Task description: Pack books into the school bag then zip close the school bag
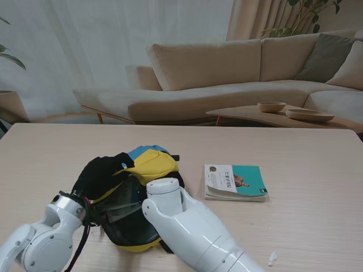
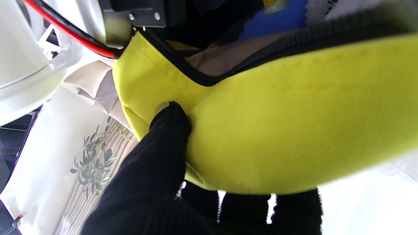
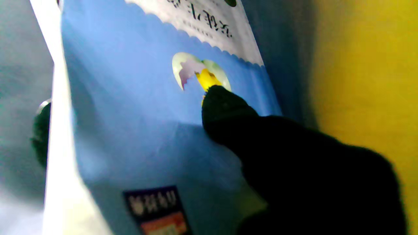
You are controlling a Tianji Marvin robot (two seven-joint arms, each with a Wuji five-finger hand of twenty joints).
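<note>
Books were the job here, and we had one half in. Our right hand (image 3: 294,169) was deep inside the school bag (image 1: 133,195), black-gloved fingers (image 3: 225,101) pressed on the glossy blue book (image 3: 147,124), thumb apparently round its far face, the grip now opening to let it go. Our left hand (image 2: 153,176) pinched the yellow flap (image 2: 294,124) beside the black zipper (image 2: 183,62), holding the mouth open.

The bag sat near us, left of centre on the pale wood-grain table (image 1: 317,147). The second book (image 1: 235,182), teal and white, lay flat just right of it.

To do this step well, we reckoned: keep the flap pulled wide and taut, slide the blue book down flat along the lining so its corners don't snag the zipper teeth, and only let go once it's seated.

Fabric looked like soft, floppy woven nylon; the cover was slick and stiff.
</note>
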